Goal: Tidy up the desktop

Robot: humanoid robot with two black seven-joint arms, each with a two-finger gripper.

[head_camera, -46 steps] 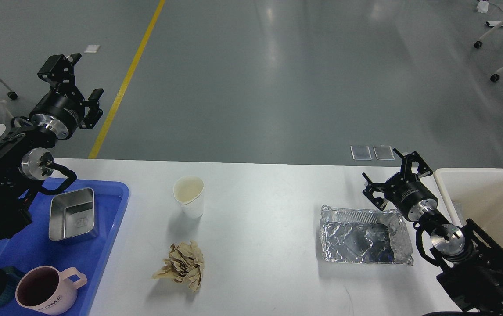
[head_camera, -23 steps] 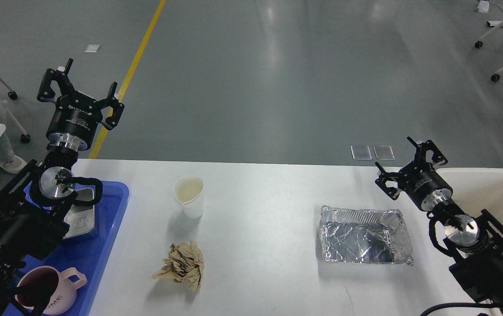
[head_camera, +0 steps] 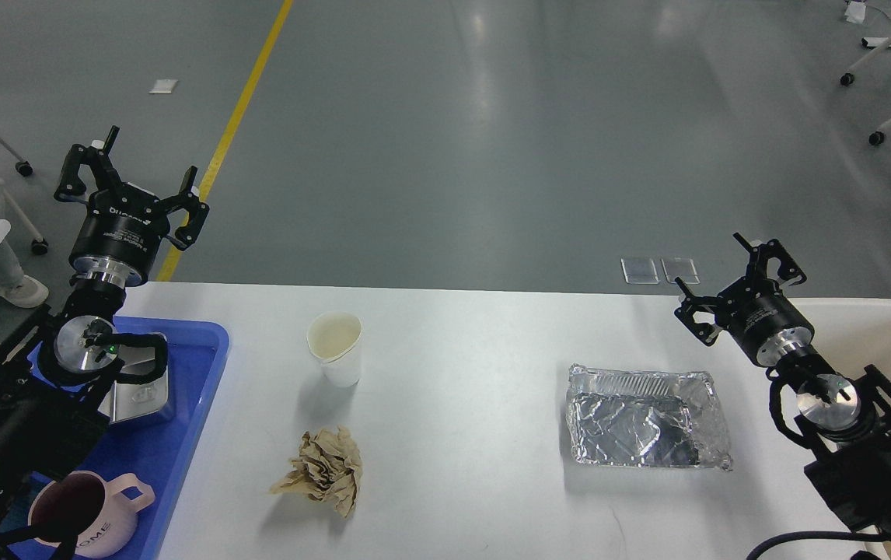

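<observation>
Worktop (head_camera: 461, 350) is filling the lower half of the view — white, smooth, all items sitting on it.

Left gripper (head_camera: 131, 183) is hovering above the far-left corner of the worktop, over the back end of the blue tray (head_camera: 189, 420), fingers (head_camera: 86, 165) spread wide, holding nothing. Right gripper (head_camera: 741, 289) is hanging above the far-right part of the worktop, just beside the cream bin (head_camera: 881, 342), fingers (head_camera: 776, 260) also spread wide and empty.

Items:
- paper cup (head_camera: 334, 348) standing upright, left of centre, open mouth up.
- crumpled brown paper (head_camera: 321, 470) lying nearer than the cup, apart from it.
- foil tray (head_camera: 646, 418) sitting flat right of centre, rim dented, near the right arm but not touching the gripper.
- blue tray carrying a steel container (head_camera: 142, 393), partly hidden by the left arm, and a pink mug (head_camera: 84, 517) at the near end, handle pointing right.

Bin is sitting at the right edge of the worktop, partly hidden behind the right arm — contents not visible.
</observation>
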